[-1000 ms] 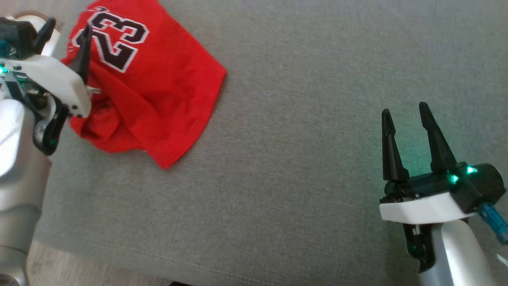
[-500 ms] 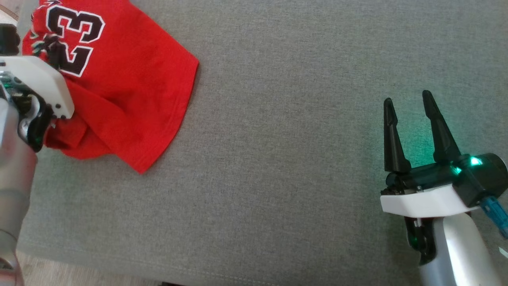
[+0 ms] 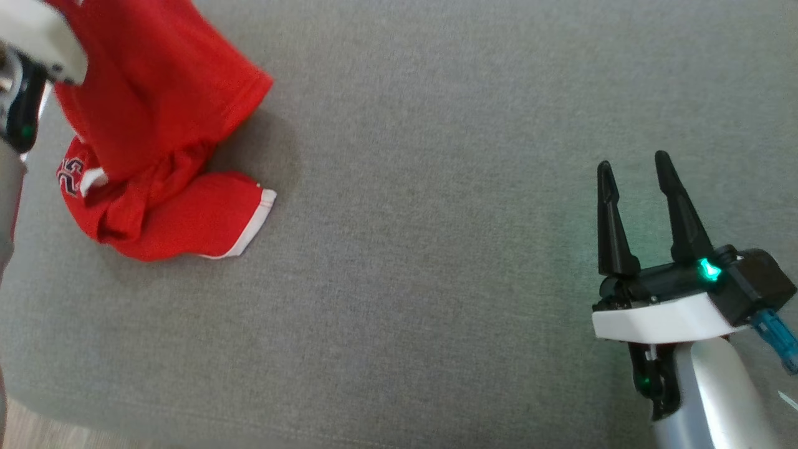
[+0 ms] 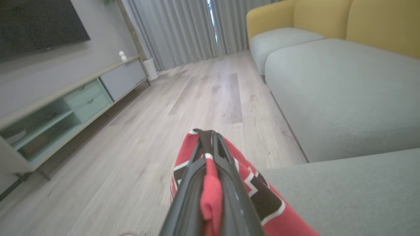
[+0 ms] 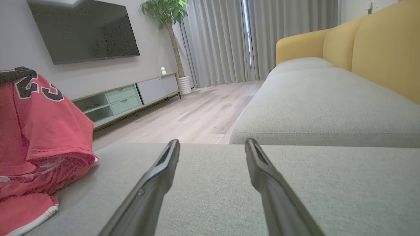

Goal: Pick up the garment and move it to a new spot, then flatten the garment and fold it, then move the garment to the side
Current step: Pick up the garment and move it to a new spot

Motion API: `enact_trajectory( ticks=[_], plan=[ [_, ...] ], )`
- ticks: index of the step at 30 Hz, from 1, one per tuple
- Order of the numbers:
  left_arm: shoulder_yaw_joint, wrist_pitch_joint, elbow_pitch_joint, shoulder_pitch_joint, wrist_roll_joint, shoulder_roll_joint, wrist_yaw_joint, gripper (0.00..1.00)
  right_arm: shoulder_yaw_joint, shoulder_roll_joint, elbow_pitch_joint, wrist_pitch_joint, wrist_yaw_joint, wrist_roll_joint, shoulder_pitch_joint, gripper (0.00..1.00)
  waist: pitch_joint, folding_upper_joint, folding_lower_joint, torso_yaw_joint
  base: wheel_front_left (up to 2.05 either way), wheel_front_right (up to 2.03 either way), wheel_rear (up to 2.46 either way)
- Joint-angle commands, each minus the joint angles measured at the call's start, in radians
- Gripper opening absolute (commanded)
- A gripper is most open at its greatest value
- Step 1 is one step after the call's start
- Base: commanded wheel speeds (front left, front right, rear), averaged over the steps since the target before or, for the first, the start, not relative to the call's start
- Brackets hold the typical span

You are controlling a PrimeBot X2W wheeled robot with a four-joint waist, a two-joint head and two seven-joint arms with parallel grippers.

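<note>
**One pinch, one spare: left gripper [image 4: 208, 132] clamps the garment [image 3: 156, 93], right gripper [image 3: 631, 162] wide and empty**

Left wrist view: we see both dark fingers [image 4: 187, 196] pressed together with a fold of red cloth squeezed between them. More of the jersey spills out under the fingers to the right, with black-and-white number print on it. Grip reads as solid.

Head view: the garment sits at the upper left of the grey sofa cushion [image 3: 436, 249]. Its upper part is drawn up toward the left gripper's white housing in the top-left corner. Its lower part is bunched on the cushion, with a white-trimmed hem touching the fabric. We make out a small number print on the left side of the heap. A shadow falls on the cushion just right of the cloth.

Right gripper is at the lower right, fingers pointing up the view and spread apart, nothing between them. It is well apart from the garment.

Right wrist view: same spread fingers over bare cushion. The garment hangs at the left edge, "23" print near its top, bottom heap resting on the cushion.

Background in that view: wall TV [image 5: 85, 31], low cabinet [image 5: 131, 95], potted plant [image 5: 164, 13], grey curtains [image 5: 223, 39], wooden floor [image 5: 203, 108], yellow backrest [image 5: 377, 42].
</note>
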State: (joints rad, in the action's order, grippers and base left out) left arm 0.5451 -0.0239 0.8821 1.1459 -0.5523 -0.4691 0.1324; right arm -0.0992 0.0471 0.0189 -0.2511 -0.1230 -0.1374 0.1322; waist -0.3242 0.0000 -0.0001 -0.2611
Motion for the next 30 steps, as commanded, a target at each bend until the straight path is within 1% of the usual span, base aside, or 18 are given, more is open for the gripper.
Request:
enact_trajectory(
  ticks=[1,5,8,10,14,17,22,27,30],
  plan=[
    [-0.018,-0.007,-0.043,0.061,0.004,-0.059,-0.002,0.0,-0.033,0.003,-0.025,-0.011,-0.008,-0.013,0.002,1.0,0.031,0.0,0.0001,0.009,0.0,0.0,0.0],
    [0.041,0.023,-0.137,0.086,-0.006,-0.043,-0.002,0.0,-0.044,0.003,-0.021,-0.011,-0.008,-0.052,-0.007,1.0,0.076,0.0,0.0001,0.034,0.0,0.0,0.0],
    [0.062,0.048,-0.208,0.095,-0.02,-0.032,-0.002,0.0,-0.052,0.003,-0.019,-0.011,-0.008,-0.078,-0.009,1.0,0.1,0.0,0.0001,0.066,0.0,0.0,0.0],
    [0.072,0.065,-0.254,0.092,-0.026,-0.02,-0.002,0.0,-0.062,0.003,-0.019,-0.011,-0.008,-0.097,-0.007,1.0,0.114,0.0,0.0001,0.095,0.0,0.0,0.0],
    [0.097,0.095,-0.349,0.061,-0.041,0.022,-0.007,0.0,-0.075,0.003,-0.017,-0.011,-0.008,-0.126,-0.012,1.0,0.14,0.0,0.0001,0.16,0.0,0.0,0.0],
    [0.111,0.107,-0.411,0.03,-0.054,0.061,-0.027,0.0,-0.088,0.003,-0.018,-0.011,-0.008,-0.132,-0.015,1.0,0.151,0.0,0.0001,0.218,0.0,0.0,0.0],
    [0.125,0.112,-0.479,-0.012,-0.07,0.132,-0.08,0.0,-0.094,0.003,-0.031,-0.011,-0.008,-0.142,0.004,1.0,0.142,0.0,0.0001,0.337,0.0,0.0,0.0],
    [0.143,0.098,-0.495,-0.029,-0.071,0.198,-0.119,0.0,-0.12,0.003,-0.043,-0.011,-0.008,-0.166,0.028,1.0,0.108,0.0,0.0001,0.455,0.0,0.0,0.0],
    [0.152,0.083,-0.484,-0.031,-0.071,0.235,-0.135,0.0,-0.131,0.003,-0.053,-0.011,-0.008,-0.183,0.034,1.0,0.083,0.0,0.0001,0.508,0.0,0.0,0.0]
  ],
)
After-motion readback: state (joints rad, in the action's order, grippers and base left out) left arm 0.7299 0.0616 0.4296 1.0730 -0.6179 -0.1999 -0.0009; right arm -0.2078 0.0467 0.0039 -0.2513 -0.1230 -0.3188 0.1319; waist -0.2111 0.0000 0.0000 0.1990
